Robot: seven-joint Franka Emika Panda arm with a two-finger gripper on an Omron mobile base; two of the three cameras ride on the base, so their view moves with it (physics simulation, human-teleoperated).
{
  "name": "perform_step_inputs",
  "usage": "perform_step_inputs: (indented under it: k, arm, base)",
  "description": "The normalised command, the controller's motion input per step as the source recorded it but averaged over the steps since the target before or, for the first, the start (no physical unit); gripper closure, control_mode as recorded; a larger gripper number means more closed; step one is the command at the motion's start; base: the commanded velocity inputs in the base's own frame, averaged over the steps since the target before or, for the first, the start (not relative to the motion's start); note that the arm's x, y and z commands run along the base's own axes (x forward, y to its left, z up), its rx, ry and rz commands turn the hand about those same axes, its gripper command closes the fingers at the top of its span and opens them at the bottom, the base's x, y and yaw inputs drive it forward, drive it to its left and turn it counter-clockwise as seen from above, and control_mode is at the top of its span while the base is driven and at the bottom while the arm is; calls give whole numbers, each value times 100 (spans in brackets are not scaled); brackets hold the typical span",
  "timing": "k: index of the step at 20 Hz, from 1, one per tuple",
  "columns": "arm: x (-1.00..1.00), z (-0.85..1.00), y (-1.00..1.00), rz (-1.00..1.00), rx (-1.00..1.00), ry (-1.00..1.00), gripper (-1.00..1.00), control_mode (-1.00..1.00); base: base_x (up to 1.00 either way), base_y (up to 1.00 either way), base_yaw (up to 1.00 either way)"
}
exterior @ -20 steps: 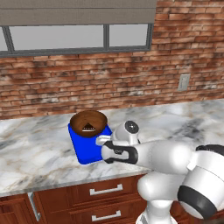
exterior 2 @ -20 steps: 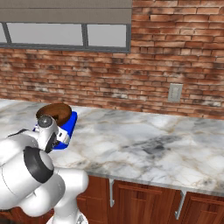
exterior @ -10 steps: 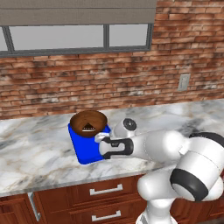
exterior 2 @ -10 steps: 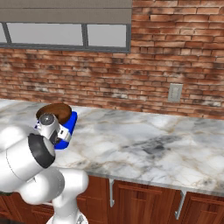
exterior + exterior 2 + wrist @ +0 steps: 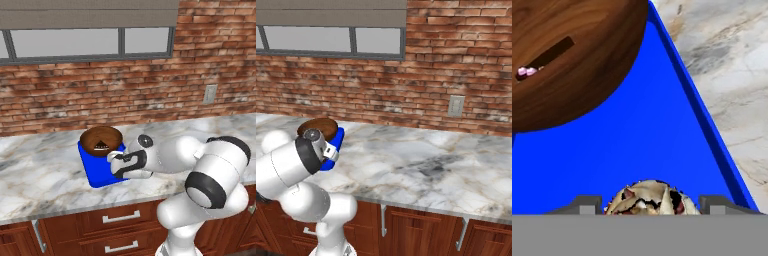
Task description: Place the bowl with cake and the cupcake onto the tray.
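In my hand view the cupcake (image 5: 652, 198) sits at bottom centre between the two finger tips, one on each side of it, so the gripper (image 5: 652, 206) has its jaws spread about cupcake-wide; I cannot tell if they actually press it. It is over the blue tray (image 5: 662, 130). The wooden bowl with cake (image 5: 567, 55) fills the upper left, resting on the tray. In the left base view the bowl (image 5: 101, 141) sits left of centre on the tray's (image 5: 97, 170) far end, on the marble counter (image 5: 40, 170).
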Motion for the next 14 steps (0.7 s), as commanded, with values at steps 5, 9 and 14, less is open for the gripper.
perform_step_inputs:
  k: [5,9,14]
  arm:
    - [13,-22,2,0,0,0,100,-100]
    - [11,-19,0,0,0,0,100,-100]
    - [10,-15,0,0,0,0,100,-100]
  base:
    - [0,0,0]
    - [0,0,0]
    - [0,0,0]
